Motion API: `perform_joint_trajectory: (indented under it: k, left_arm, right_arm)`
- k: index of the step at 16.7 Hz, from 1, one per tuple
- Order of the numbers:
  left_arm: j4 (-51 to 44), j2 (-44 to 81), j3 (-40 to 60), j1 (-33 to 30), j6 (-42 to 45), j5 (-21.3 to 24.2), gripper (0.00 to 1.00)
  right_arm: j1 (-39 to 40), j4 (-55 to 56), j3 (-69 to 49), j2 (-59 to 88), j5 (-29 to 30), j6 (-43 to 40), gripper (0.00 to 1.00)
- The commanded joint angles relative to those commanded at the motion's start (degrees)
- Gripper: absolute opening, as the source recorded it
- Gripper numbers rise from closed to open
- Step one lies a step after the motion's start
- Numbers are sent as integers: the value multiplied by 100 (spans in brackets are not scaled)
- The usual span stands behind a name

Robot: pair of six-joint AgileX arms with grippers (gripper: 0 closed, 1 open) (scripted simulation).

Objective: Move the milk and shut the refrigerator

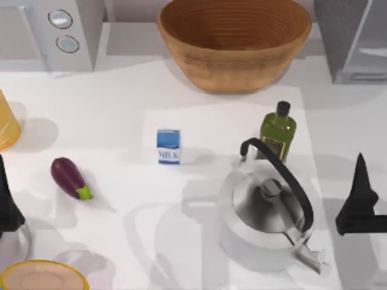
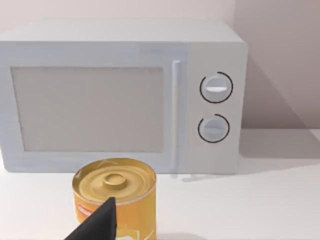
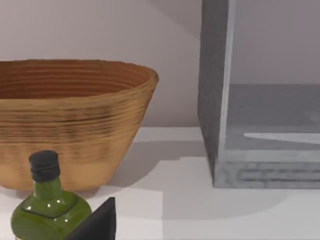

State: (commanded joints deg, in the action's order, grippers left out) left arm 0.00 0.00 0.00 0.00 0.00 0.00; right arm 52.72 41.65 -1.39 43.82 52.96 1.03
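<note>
The milk (image 1: 169, 146) is a small upright carton with a blue top, standing near the middle of the table. The refrigerator (image 1: 336, 33) is a grey speckled box at the back right. In the right wrist view the refrigerator (image 3: 212, 100) shows its speckled wall and a grey, darker interior. My right gripper (image 1: 361, 181) hovers at the right edge, far to the right of the milk and in front of the refrigerator. My left gripper (image 1: 5, 202) is parked at the left edge. Nothing shows in either gripper.
A green olive-oil bottle (image 1: 278, 130) and a steel kettle (image 1: 266, 211) stand between the milk and my right gripper. A wicker basket (image 1: 234, 39) sits at the back centre and a microwave (image 1: 54, 30) at the back left. On the left are a yellow can (image 2: 116, 197) and an eggplant (image 1: 69, 177).
</note>
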Motion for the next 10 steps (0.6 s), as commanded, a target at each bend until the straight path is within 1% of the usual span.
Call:
perform_joint_trajectory:
  k: [7, 10]
  left_arm:
    - [0, 0, 0, 0, 0, 0, 100]
    - [0, 0, 0, 0, 0, 0, 100]
  right_arm:
    - [20, 19, -46, 58, 14, 21, 100]
    - [177, 161, -520, 577, 52, 182, 100]
